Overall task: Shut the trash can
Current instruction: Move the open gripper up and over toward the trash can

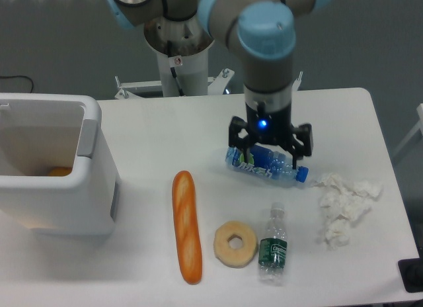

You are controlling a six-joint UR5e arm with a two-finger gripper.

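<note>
Small bottle [272,245]: lying near the front edge of the white worktop [165,122], clear, green label, cap pointing away.
Doughnut [234,243]: lying flat just left of the small bottle.
Bread loaf [186,225]: long, orange-brown, lying lengthwise left of the doughnut.
Crumpled tissue [345,208]: lying at the right side, white, apart from the bottles.
Trash can [56,165]: sitting at the left edge of the worktop, white and boxy, top standing open; something orange is showing inside; a grey tab is showing on its right wall.
Blue bottle [268,165]: lying on its side mid-worktop, blue cap pointing right.
Claw [270,140]: hanging directly over the blue bottle with fingers spread apart, well away from the trash can; not touching the bottle.
Arm base [178,52]: standing behind the far edge.
</note>
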